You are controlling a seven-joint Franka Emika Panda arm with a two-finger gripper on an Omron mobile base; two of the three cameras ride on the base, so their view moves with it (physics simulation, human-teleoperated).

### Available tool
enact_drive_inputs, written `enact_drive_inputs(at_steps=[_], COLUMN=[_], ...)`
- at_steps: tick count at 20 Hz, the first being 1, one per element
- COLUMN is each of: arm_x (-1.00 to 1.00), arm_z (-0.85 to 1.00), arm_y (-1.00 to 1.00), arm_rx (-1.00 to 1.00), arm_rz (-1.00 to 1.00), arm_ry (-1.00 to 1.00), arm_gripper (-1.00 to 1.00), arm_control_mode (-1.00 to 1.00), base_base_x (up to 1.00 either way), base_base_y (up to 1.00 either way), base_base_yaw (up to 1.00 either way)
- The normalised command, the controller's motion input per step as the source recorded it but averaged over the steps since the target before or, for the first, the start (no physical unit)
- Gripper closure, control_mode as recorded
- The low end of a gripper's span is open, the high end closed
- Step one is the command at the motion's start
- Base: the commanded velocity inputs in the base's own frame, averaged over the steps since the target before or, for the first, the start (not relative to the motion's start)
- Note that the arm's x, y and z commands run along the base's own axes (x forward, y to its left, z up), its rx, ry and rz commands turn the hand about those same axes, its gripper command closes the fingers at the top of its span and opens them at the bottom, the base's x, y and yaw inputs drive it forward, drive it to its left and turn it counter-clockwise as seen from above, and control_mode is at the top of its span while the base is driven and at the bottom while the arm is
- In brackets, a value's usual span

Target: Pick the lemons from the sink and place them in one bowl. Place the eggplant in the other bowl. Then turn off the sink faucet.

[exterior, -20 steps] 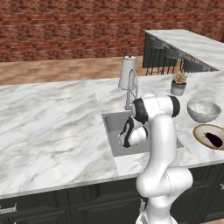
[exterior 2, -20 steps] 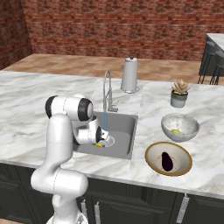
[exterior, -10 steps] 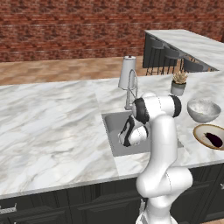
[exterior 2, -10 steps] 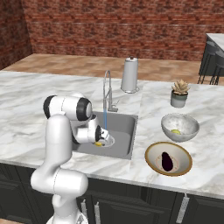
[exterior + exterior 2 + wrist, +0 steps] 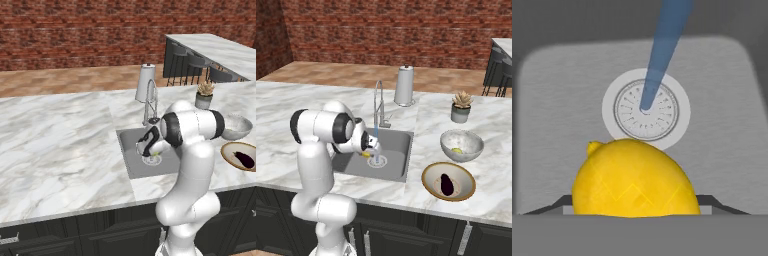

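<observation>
Clamped around a bright yellow lemon (image 5: 634, 180), the gripper (image 5: 370, 151) is held low inside the sink (image 5: 398, 142), just above the basin floor; the fruit is seen between the two dark finger tips, which press on its flanks. Relative to the sink, the drain ring (image 5: 646, 110) lies just beyond the lemon, and the blue water stream (image 5: 659, 55) from the sink faucet (image 5: 378, 102) is seen landing on it, so the tap is judged to be running.

To the right of the sink, the speckled grey-white bowl (image 5: 462, 145) already holds the other lemon (image 5: 456, 150), and nearer the counter edge the brown-rimmed cream bowl (image 5: 448, 182) holds the eggplant (image 5: 446, 184).

The lemon is judged light and firm, with a wet, waxy rind that may slip; its rounded shape could roll out of a pinch taken near the pointed ends. Hold is best taken across the widest middle, as it appears to be now.
</observation>
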Motion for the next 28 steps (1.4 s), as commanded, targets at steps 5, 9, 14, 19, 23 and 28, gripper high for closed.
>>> enact_drive_inputs(at_steps=[5, 9, 14, 19, 23, 28], arm_x=[-0.32, -0.40, -0.48, -0.49, -0.39, -0.17], arm_z=[0.90, 0.85, 0.81, 0.65, 0.31, 0.17], arm_y=[0.00, 0.00, -0.04, -0.22, -0.36, -0.66], arm_rx=[0.00, 0.00, 0.00, 0.00, -0.09, -0.09], arm_rz=[0.00, 0.00, 0.00, 0.00, 0.00, -0.04], arm_ry=[0.03, 0.08, 0.11, 0.02, 0.00, 0.00], arm_gripper=[1.00, 1.00, 1.00, 1.00, 1.00, 1.00], arm_control_mode=[-1.00, -1.00, -1.00, -1.00, -1.00, -1.00], base_base_x=[0.00, 0.00, 0.00, 0.00, 0.00, 0.00], base_base_y=[0.00, 0.00, 0.00, 0.00, 0.00, 0.00], base_base_yaw=[0.00, 0.00, 0.00, 0.00, 0.00, 0.00])
